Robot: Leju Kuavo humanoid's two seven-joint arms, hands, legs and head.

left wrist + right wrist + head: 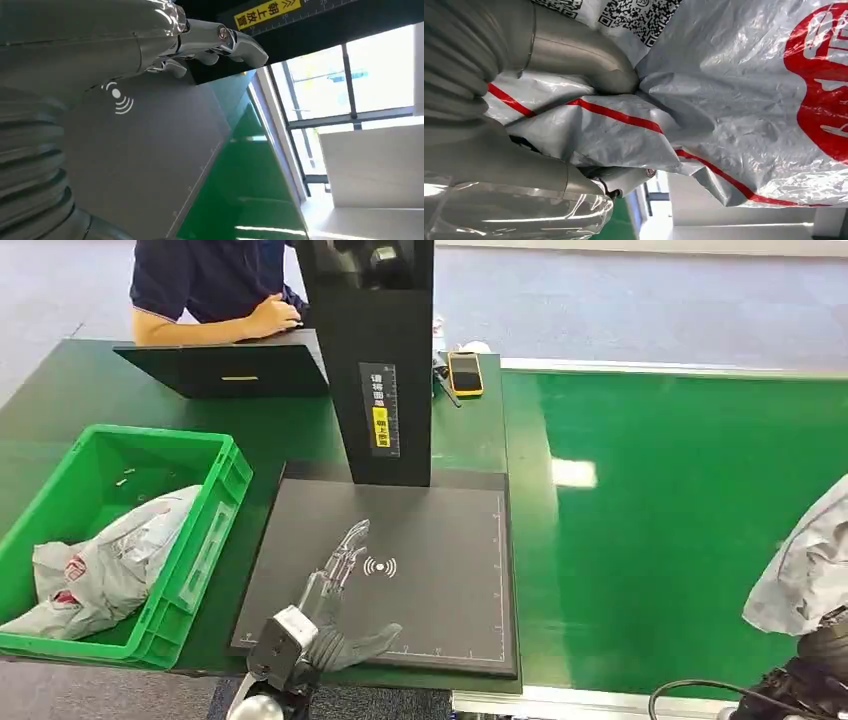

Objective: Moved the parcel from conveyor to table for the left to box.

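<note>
Carrying the crinkled grey plastic mailer parcel with red stripes and a red logo [734, 100] across to the desk looks like the step in hand, and doing it well means keeping the bag's slack film from sliding out of the grip. In the right wrist view the right hand [574, 115] is clamped on the parcel: the thick grey thumb presses into a fold of the film from one side, and the darker fingers [629, 177] wrap under it from the other, so the plastic bunches between them. From the head view the parcel hangs at the far right, over the bright green conveyor belt [680, 520], not yet across to the dark grey scanning mat with the white wireless symbol [440, 570].

My judgement is that the arm should travel level and slowly, set the bag flat on the mat with its printed code facing up, as the sign on the black upright scanner post [375, 360] asks, and release only once the weight rests there.

The left hand [335, 605] lies over the mat with fingers stretched straight and apart, holding nothing, near the green plastic crate [215, 510] that already holds another grey mailer bag [110, 560].
</note>
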